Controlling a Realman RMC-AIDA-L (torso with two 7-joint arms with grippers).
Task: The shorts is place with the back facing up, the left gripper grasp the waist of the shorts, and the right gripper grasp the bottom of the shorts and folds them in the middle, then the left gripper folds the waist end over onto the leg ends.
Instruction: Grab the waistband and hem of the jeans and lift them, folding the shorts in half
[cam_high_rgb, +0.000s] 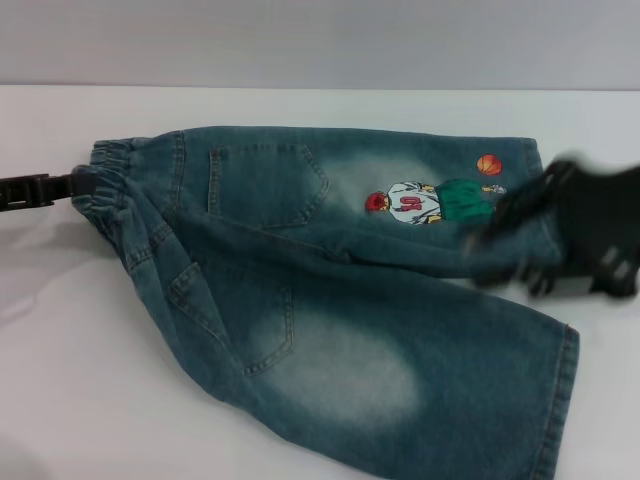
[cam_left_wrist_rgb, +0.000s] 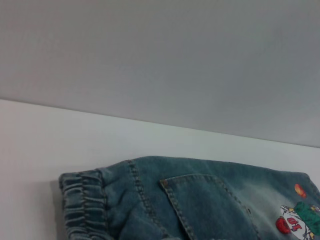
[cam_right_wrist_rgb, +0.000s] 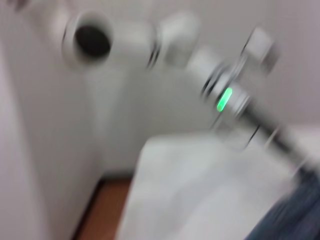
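Denim shorts (cam_high_rgb: 330, 290) lie flat on the table (cam_high_rgb: 60, 400); left gripper (cam_high_rgb: 60, 187) touches the waistband, right gripper (cam_high_rgb: 545, 235) over the far leg's hem; left grips the cloth, right holds nothing.

Head camera looks down on the shorts (cam_high_rgb: 330, 290) across the counter (cam_high_rgb: 60, 400); left wrist camera, low and close, shares their waistband.

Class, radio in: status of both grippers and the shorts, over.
Left gripper at the waistband. Right gripper at the far leg hem. Shorts spread on table, back pockets up, not folded. Nothing in the way.
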